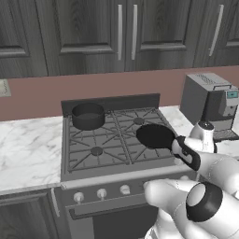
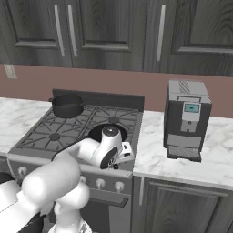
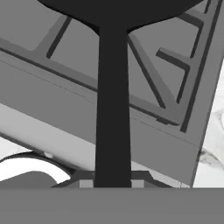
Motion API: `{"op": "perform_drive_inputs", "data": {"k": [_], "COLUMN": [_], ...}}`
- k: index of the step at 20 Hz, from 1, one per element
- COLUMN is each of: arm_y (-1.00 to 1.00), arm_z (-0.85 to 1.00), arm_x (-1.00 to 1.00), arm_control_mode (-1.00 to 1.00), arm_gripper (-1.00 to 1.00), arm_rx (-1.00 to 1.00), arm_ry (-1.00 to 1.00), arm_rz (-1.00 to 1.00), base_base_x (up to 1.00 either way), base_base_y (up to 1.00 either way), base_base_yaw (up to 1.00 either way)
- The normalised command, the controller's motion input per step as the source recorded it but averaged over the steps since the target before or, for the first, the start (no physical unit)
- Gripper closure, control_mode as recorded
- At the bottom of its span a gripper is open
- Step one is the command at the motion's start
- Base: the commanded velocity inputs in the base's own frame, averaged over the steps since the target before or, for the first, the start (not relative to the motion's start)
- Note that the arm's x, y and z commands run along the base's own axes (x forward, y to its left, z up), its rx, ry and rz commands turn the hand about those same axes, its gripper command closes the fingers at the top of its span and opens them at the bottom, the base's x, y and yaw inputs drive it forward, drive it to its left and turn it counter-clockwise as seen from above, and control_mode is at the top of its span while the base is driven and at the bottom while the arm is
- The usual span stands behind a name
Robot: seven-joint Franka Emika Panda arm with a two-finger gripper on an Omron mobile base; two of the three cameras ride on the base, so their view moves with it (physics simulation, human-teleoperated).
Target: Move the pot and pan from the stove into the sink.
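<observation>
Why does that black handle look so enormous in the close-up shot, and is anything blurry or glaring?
Hand view: the pan handle looms large because the camera sits right against it; edges stay crisp, no glare. Left base view: soft even light, the pot casts hardly any shadow. Right base view: the robot's arm blocks most of the pan.

Glossy white arm (image 1: 186,200) of rounded, bulbous segments, with dark grey rings at the joints and a dark band near the wrist (image 1: 190,156).

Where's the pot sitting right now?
The pot sits on the stove's back-left burner in the left base view, diagonally behind the pan.
</observation>
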Motion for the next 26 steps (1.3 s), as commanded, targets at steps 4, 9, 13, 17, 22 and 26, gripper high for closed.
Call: {"op": "perform_drive_inputs", "data": {"k": [4, 9, 13, 17, 22, 26], "arm_y": [0.00, 0.00, 0.00, 0.00, 0.05, 0.09], "arm_z": [0.77, 0.76, 0.51, 0.47, 0.45, 0.39], "arm_x": [0.00, -0.03, -0.04, -0.07, -0.23, -0.27], "arm_control_mode": [-1.00, -1.00, -1.00, -1.00, -1.00, -1.00], "arm_gripper": [1.00, 1.00, 1.00, 1.00, 1.00, 1.00], "arm_rx": [0.06, 0.04, 0.00, 0.00, 0.00, 0.00], "arm_ry": [-0.01, 0.00, 0.00, 0.00, -0.02, -0.03], "arm_rz": [-0.07, -0.04, -0.05, -0.03, 0.00, 0.00], "base_base_x": [0.00, 0.00, 0.00, 0.00, 0.00, 0.00], "base_base_y": [0.00, 0.00, 0.00, 0.00, 0.00, 0.00], "base_base_yaw": [0.00, 0.00, 0.00, 0.00, 0.00, 0.00]}}
